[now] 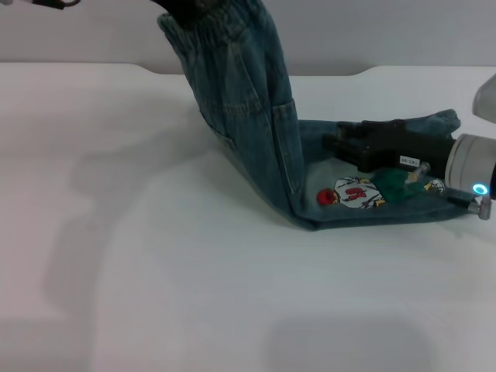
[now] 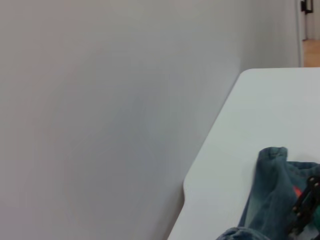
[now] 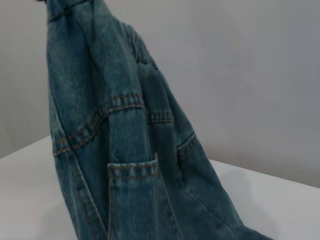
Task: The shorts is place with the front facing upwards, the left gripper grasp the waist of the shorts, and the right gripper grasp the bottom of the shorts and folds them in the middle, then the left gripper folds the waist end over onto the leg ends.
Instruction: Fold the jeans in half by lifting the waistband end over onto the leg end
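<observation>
The blue-green denim shorts (image 1: 248, 116) are bent in an L. The waist of the shorts (image 1: 221, 19), a gathered elastic band, is held high at the top of the head view, with my left gripper (image 1: 190, 9) shut on it. The upper half hangs steeply, patch pocket (image 3: 132, 172) outward. The lower half lies flat on the table with the cartoon print (image 1: 356, 192) facing up. My right gripper (image 1: 341, 143) rests on that flat part, pointing left. The leg ends (image 1: 443, 120) lie beside its wrist, and one hem corner (image 2: 272, 155) shows in the left wrist view.
The white table (image 1: 155, 271) stretches wide to the left and front of the shorts. Its back edge (image 1: 93, 65) meets a plain grey wall (image 2: 110, 110). The right arm's white wrist with a blue light (image 1: 480, 188) lies low over the table at the right.
</observation>
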You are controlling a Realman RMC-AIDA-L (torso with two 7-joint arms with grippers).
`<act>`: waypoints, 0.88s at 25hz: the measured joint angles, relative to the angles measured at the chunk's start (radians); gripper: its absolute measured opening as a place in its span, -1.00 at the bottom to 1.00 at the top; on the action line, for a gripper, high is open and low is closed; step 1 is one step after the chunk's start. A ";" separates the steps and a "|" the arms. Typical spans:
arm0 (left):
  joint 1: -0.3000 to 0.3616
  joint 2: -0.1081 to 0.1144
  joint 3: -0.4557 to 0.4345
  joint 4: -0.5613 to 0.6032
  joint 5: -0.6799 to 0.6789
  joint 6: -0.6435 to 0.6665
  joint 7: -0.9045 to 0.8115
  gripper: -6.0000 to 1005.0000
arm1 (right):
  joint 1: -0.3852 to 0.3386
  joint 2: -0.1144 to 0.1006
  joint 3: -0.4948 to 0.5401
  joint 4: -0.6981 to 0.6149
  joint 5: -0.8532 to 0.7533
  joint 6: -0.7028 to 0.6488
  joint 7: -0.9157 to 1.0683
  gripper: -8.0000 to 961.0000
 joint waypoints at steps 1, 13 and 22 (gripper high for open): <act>-0.002 0.000 0.008 0.005 -0.001 0.002 -0.001 -0.92 | 0.003 0.000 -0.006 0.001 0.002 0.003 0.000 -0.26; 0.008 -0.003 0.079 0.138 -0.014 0.011 -0.042 -0.92 | 0.070 0.002 -0.037 0.044 0.005 0.017 0.012 -0.26; 0.005 -0.003 0.101 0.170 -0.016 0.007 -0.041 -0.92 | 0.108 0.002 -0.117 0.057 0.006 0.007 0.102 -0.26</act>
